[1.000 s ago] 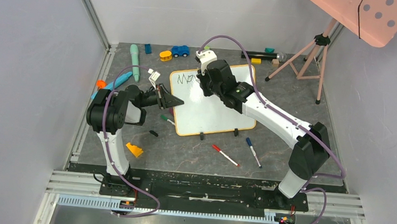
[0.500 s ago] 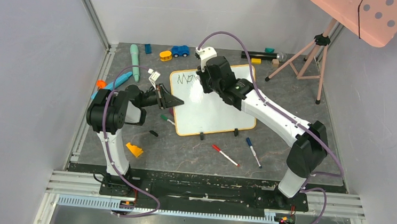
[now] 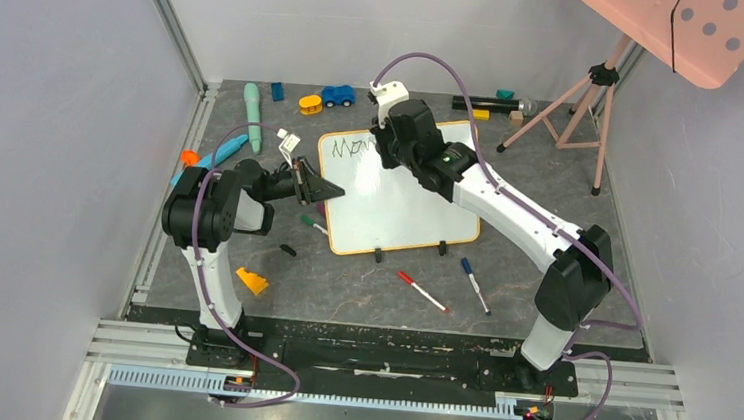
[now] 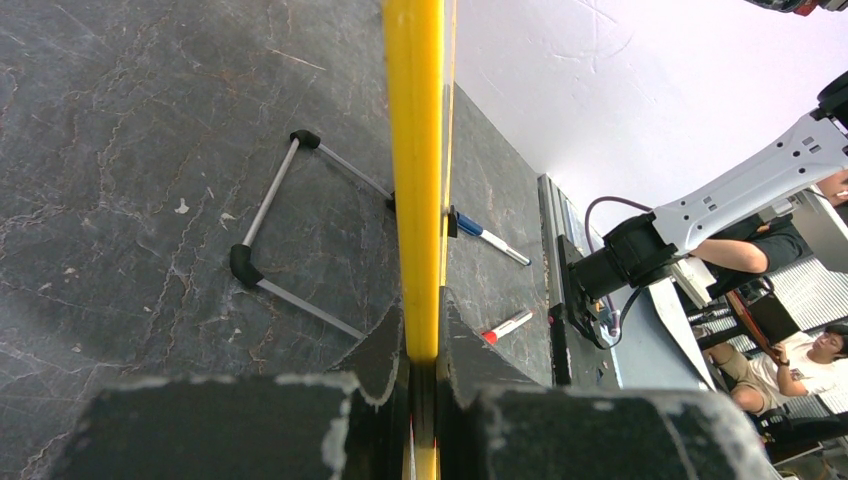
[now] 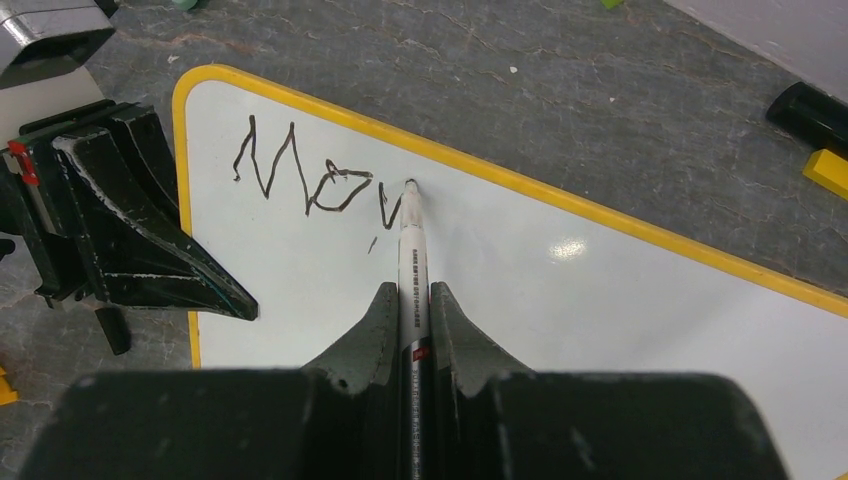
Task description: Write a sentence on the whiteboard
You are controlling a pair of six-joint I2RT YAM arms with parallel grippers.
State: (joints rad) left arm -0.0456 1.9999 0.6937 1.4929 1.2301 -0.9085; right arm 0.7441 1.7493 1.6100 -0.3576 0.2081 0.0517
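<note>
Writing step: sentence at "Mov", upper left of board. My right tool pinches marker; left tool pinches frame. Next, likely: "e".

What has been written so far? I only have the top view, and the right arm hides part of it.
Observer: The lettering on the whiteboard reads "Mov".
Operator: Is the marker actually held?
Observer: Yes, the right gripper is shut on the marker.
Operator: And what is the left arm doing?
Observer: The left gripper is shut on the whiteboard's edge.
</note>
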